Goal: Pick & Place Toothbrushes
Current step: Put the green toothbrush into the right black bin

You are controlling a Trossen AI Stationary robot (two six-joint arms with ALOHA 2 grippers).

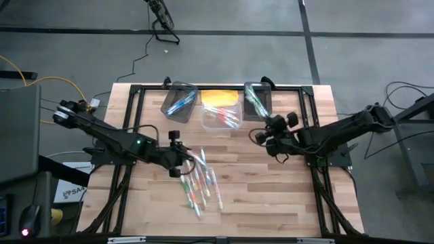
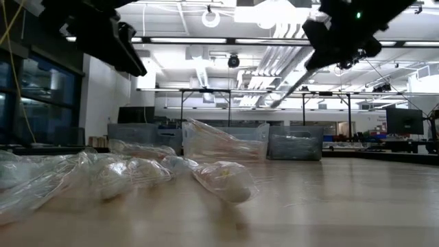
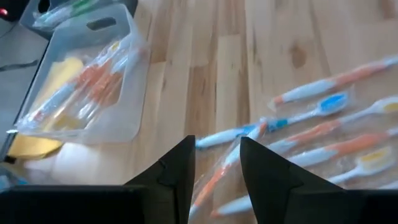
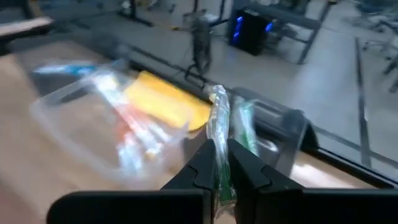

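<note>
Several wrapped toothbrushes point(image 1: 201, 181) lie loose in a pile on the wooden table; the left wrist view shows orange, blue and white ones point(image 3: 311, 134). My left gripper point(image 1: 182, 165) hovers at the pile's left edge, open point(image 3: 214, 162), with an orange toothbrush point(image 3: 211, 180) showing below its gap. My right gripper point(image 1: 266, 127) is just near of the right-hand dark bin point(image 1: 258, 100) and is shut point(image 4: 221, 155) on a green wrapped toothbrush point(image 4: 219, 118). That bin holds green toothbrushes, the middle clear bin point(image 1: 220, 116) red ones, the left dark bin point(image 1: 179, 102) blue ones. My right gripper pinches the green toothbrush in its clear wrapper between the two fingers, on a stretch of its length point(image 4: 219, 146). The fingers lie along it, and its free end point(image 4: 217, 96) sticks out past the fingertips. It is lifted clear of the table.
A yellow object point(image 1: 221, 97) lies under the far part of the clear bin. The three bins stand in a row along the table's far edge. Bare wood point(image 1: 285, 190) lies right of the pile. In the low view the wrapped toothbrushes point(image 2: 137, 171) fill the left foreground.
</note>
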